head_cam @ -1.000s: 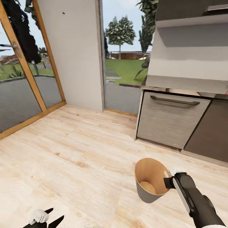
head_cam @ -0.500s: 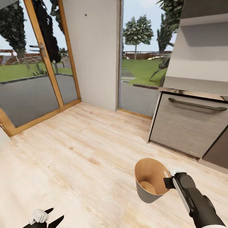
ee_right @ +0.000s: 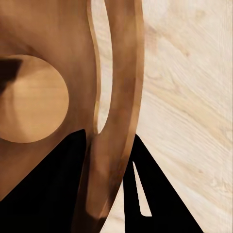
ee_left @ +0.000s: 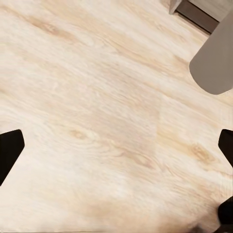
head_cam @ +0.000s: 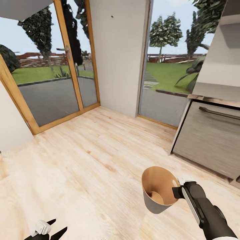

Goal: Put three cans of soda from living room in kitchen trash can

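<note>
Right gripper (head_cam: 177, 190): fingers pinch the bin's rim, one inside and one outside the wall; the right wrist view shows the two dark fingers (ee_right: 160, 204) on either side of the rim.
Bin (head_cam: 154, 203): held up above the floor at the lower right of the head view, tilted so its mouth faces up and toward the camera; pale grey outside, tan-brown inside, round bottom bare in the right wrist view (ee_right: 29, 97). In the left wrist view its grey outside (ee_left: 216, 63) shows at one edge, over the floor.
Left gripper (head_cam: 50, 230): low at the left of the head view, over bare floor, well apart from the bin; fingers spread wide, with nothing between the tips (ee_left: 9, 150).
Floor (head_cam: 83, 160): light wood planks, running to the glass door and the cabinets.
Glass door (head_cam: 50, 86): wood-framed, at the left, with lawn and trees outside.
Wall (head_cam: 120, 56): white panel between the door and a second glazed opening.
Cabinet (head_cam: 210, 140): grey front with a dark bar handle, at the right, under a counter edge.
</note>
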Robot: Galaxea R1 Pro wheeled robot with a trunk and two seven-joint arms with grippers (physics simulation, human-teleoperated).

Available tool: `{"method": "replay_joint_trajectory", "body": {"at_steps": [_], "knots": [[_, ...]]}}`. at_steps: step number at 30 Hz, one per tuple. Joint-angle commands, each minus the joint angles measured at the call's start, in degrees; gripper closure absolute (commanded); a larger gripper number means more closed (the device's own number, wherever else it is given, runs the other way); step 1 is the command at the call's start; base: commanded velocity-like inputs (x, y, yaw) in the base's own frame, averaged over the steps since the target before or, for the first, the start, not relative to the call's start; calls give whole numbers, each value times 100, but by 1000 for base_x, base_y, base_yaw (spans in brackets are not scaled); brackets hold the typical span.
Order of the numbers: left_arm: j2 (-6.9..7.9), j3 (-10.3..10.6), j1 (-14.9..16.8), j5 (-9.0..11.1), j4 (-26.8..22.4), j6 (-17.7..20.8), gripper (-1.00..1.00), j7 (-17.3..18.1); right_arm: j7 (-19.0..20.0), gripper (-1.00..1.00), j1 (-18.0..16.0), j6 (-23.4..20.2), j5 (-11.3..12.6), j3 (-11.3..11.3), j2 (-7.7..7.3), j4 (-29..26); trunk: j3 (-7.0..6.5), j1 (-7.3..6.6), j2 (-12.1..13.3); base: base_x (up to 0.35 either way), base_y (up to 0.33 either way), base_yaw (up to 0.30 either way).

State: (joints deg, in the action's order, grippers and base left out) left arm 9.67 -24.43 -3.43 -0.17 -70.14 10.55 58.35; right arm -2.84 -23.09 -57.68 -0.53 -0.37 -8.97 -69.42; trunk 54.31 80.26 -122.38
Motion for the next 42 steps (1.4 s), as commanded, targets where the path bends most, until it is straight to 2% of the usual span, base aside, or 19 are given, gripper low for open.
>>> {"method": "replay_joint_trajectory", "body": {"at_steps": [1,26,36,42], "knots": [[0,0,0,0,0,0,-100,-2,3,100,-2,2,44,2,0,-2,-1,0,0,0,0,293],[0,0,0,0,0,-1,-100,-1,3,100,-2,2,44,2,1,-2,-1,0,0,4,0,293],[0,0,0,0,0,0,-100,0,3,100,-2,2,44,2,-1,-2,-1,0,0,208,22,292],[0,0,0,0,0,0,-100,0,3,100,-2,2,44,2,-1,-2,-1,0,0,254,190,292]]}}
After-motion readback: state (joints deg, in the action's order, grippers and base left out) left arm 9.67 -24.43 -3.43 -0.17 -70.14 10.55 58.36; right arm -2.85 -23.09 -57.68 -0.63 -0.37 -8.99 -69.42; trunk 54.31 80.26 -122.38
